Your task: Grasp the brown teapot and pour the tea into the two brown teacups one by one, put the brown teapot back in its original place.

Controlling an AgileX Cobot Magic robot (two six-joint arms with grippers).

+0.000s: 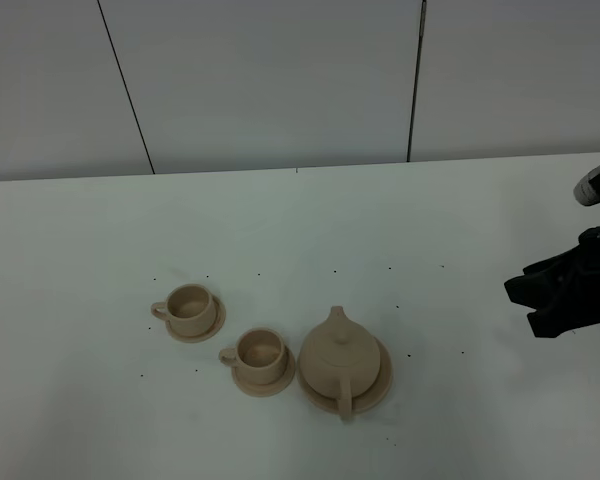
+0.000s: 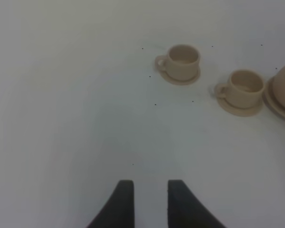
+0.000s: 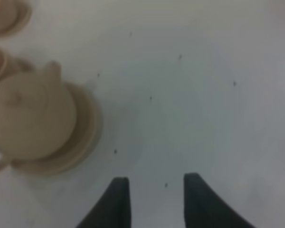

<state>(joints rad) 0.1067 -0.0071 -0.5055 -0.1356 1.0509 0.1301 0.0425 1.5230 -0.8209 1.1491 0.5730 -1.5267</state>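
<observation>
Brown teapot (image 1: 340, 352) on saucer (image 1: 383, 381), apart from right tool (image 3: 156, 179)

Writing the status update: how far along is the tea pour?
Nothing visibly done: brown teapot sits ungrasped on its large saucer; whether the farther teacup or nearer teacup holds tea, can't tell. In hand: nothing; right gripper open, clear of the pot; left gripper open, empty. Seemingly left: grasp, pour both cups, return pot.
</observation>
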